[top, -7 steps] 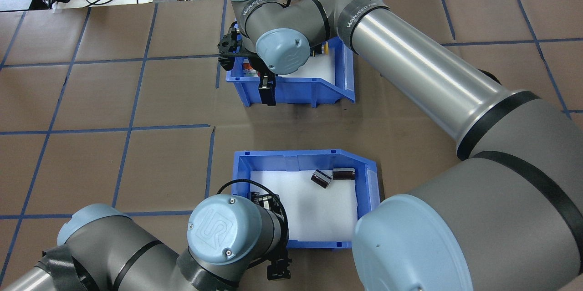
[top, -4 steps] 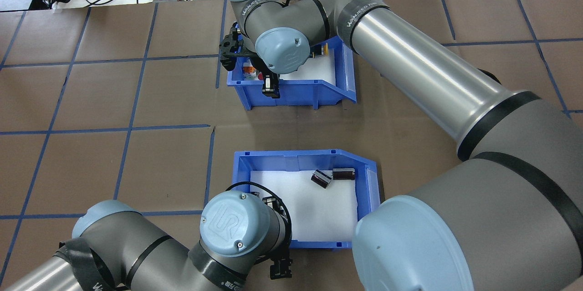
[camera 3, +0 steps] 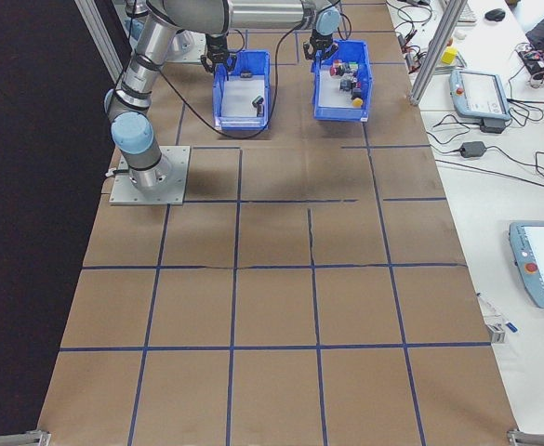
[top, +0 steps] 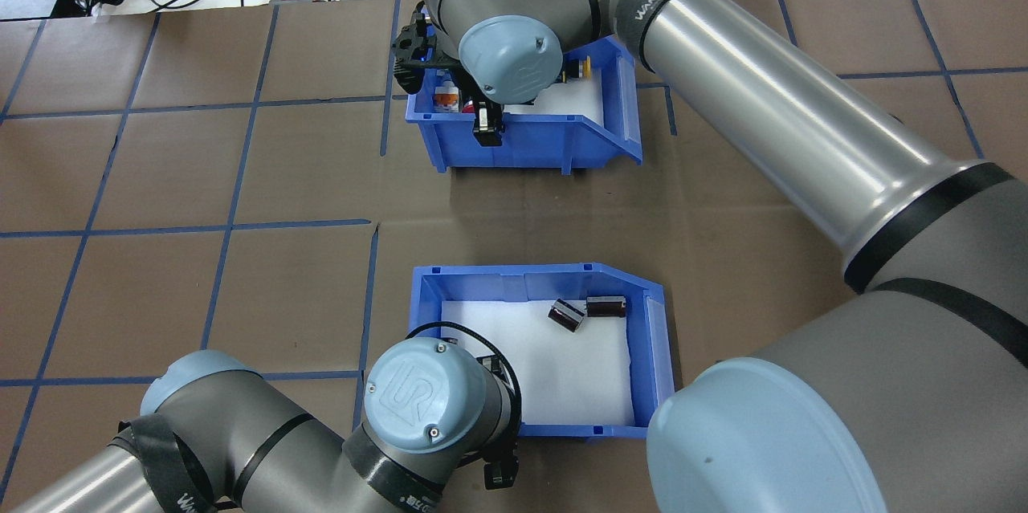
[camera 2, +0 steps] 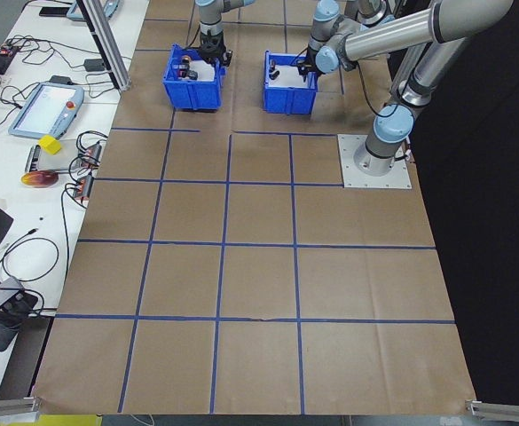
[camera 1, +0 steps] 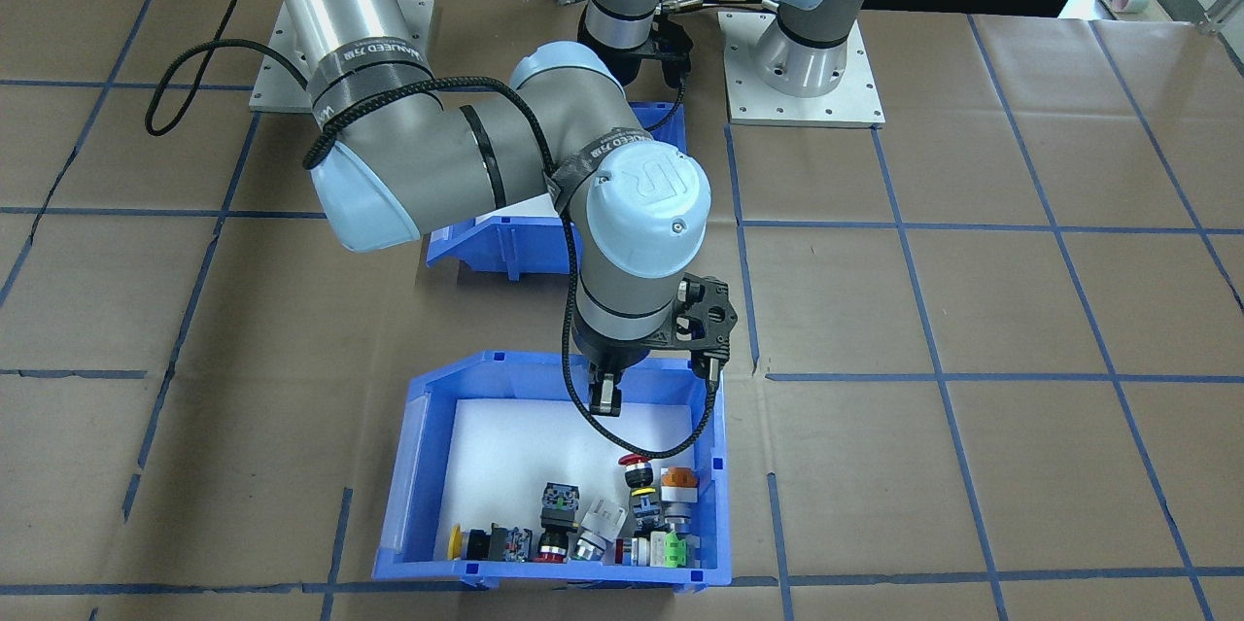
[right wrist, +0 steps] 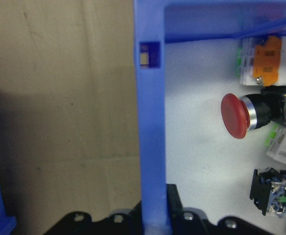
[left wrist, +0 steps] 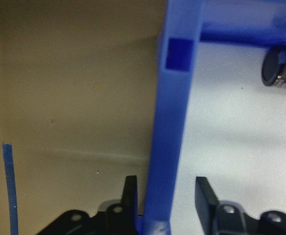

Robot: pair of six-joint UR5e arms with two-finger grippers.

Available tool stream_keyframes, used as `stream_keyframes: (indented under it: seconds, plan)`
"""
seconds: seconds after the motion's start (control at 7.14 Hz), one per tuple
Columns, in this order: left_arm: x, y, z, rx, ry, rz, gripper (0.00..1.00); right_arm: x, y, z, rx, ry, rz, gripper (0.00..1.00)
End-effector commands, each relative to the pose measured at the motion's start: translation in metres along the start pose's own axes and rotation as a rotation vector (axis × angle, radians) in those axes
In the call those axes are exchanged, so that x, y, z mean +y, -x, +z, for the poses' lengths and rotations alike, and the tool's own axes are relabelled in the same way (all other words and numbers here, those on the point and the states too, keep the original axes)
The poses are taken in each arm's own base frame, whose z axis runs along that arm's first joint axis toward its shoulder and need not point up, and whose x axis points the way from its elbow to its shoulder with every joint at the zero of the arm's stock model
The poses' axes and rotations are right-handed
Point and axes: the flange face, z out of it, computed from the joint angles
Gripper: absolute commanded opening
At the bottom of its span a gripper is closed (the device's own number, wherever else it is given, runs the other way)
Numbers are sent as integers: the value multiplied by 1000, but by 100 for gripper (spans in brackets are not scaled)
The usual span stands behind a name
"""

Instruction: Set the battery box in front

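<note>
Table (top: pixel 161 176) wore brown paper gridded with blue tape; cables and pendants lay beyond its edge. Battery box (top: pixel 538 280) sat nearest the robot, left claw (left wrist: pixel 165 196) released, straddling its wall. Right claw (right wrist: pixel 155 196) clenched on the switch bin (top: pixel 522 144).

The right arm is stretched from lower right to the top centre of the overhead view; its gripper (right wrist: pixel 155 205) is clamped on a blue wall; the left gripper (left wrist: pixel 166 196) is parted, astride another wall, at lower centre.
</note>
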Motion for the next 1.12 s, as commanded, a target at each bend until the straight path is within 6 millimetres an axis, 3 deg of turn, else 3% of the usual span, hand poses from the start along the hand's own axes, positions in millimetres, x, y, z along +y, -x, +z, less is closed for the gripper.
stream_keyframes:
  seconds: [0.0,0.14,0.28,0.42,0.7,0.84,0.98]
  plan:
    - [2,-2,-7,29,24,12,0,61,-32,-9,26,55,-9,7]
    - [3,-5,-19,57,42,32,0,94,-45,-5,10,64,-16,7]
    - [3,-11,-33,88,45,101,0,141,-57,6,-20,73,-16,7]
    - [1,-27,-48,99,39,105,0,186,-58,4,-37,73,-33,7]
    - [-44,-92,-72,79,0,104,0,276,-46,4,-38,54,7,7]
    - [-67,-123,-88,80,-4,91,0,308,-33,-1,-20,51,13,7]
    - [-77,-149,-91,78,-7,92,0,328,-19,-7,-15,51,25,7]
